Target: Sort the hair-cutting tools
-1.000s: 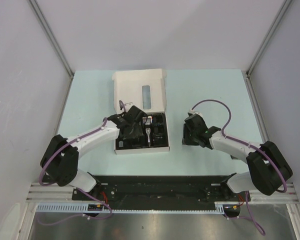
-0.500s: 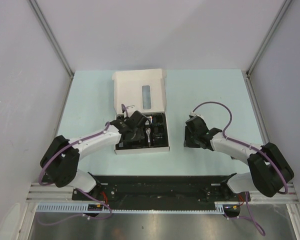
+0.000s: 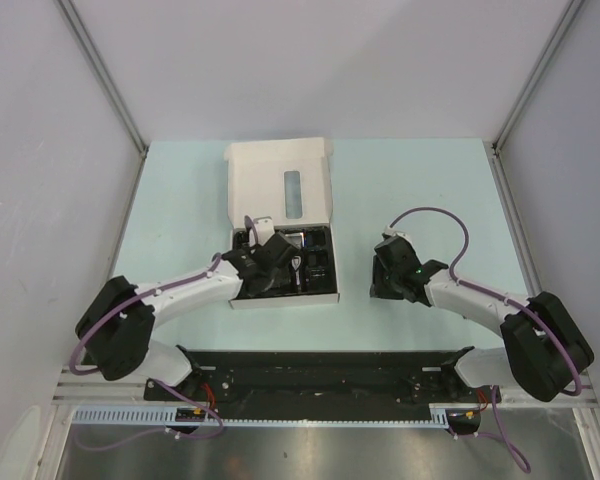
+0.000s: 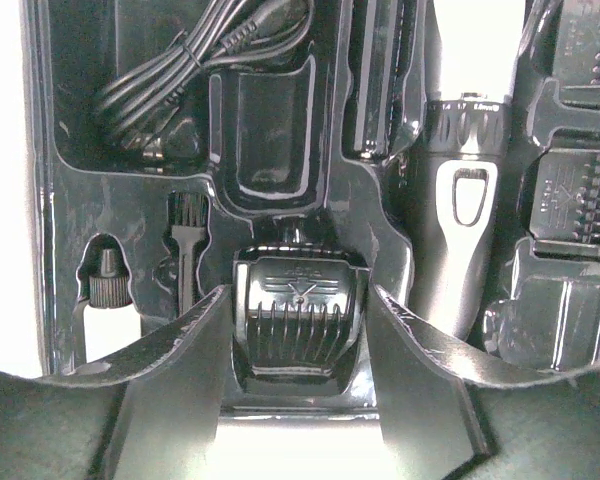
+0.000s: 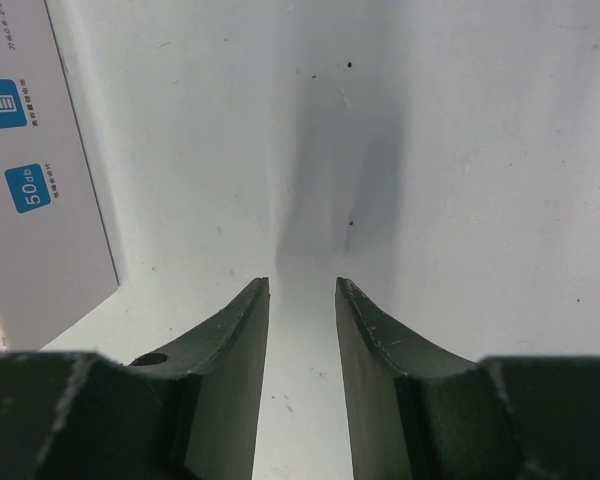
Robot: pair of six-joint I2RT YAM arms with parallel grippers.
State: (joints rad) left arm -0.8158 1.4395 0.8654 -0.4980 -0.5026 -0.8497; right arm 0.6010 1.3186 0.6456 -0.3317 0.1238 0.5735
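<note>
The black tray in the white box (image 3: 283, 299) holds the tools. In the left wrist view a black comb guard (image 4: 300, 305) sits in its slot. My left gripper (image 4: 298, 290) is open, one finger on each side of that guard, close to its edges. The black-and-silver clipper (image 4: 460, 190) lies to the right, the coiled black cable (image 4: 195, 55) at the upper left, the thin brush (image 4: 184, 250) to the left. More comb guards (image 4: 580, 190) lie at the far right. My right gripper (image 5: 302, 285) is slightly open and empty, low over the table right of the box.
The box's white lid (image 3: 280, 170) lies open behind the tray. A small white bottle (image 4: 108, 315) sits in the tray's left slot. The printed side of the box (image 5: 40, 180) stands left of my right gripper. Grey walls enclose the table (image 3: 430, 190).
My left gripper has moved down over the near part of the tray and now straddles a comb guard. My right gripper has shifted slightly toward me.
</note>
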